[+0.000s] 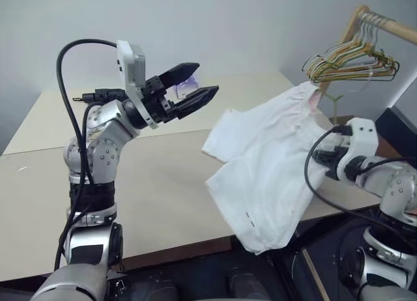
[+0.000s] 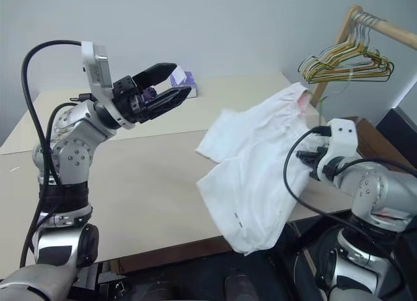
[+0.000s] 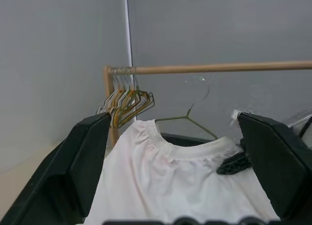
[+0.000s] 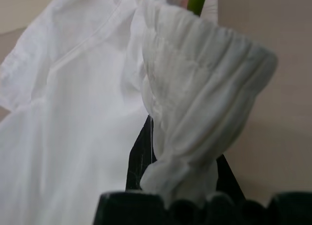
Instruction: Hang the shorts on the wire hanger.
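We see the shorts (image 1: 267, 177), white and thin, hanging crumpled with the gathered waistband at 1 o'clock and hems drooping toward 6 o'clock. Above the waistband we see the wire hanger (image 3: 192, 119), olive-bronze, its hook upright.

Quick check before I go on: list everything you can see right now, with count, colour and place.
shorts: one, white, held up over the table's right edge, waistband pinched in the right gripper
wire hanger: one, olive-bronze, hook and shoulders rising behind the shorts' waistband
hanger bunch: several, green, yellow and orange, on the wooden rail
wooden rail: one, light wood, on the right beyond the table
tissue box: one, purple, far side of the table
table: one, beige
left gripper: black fingers, open, raised over the table
right gripper: black, shut on the shorts
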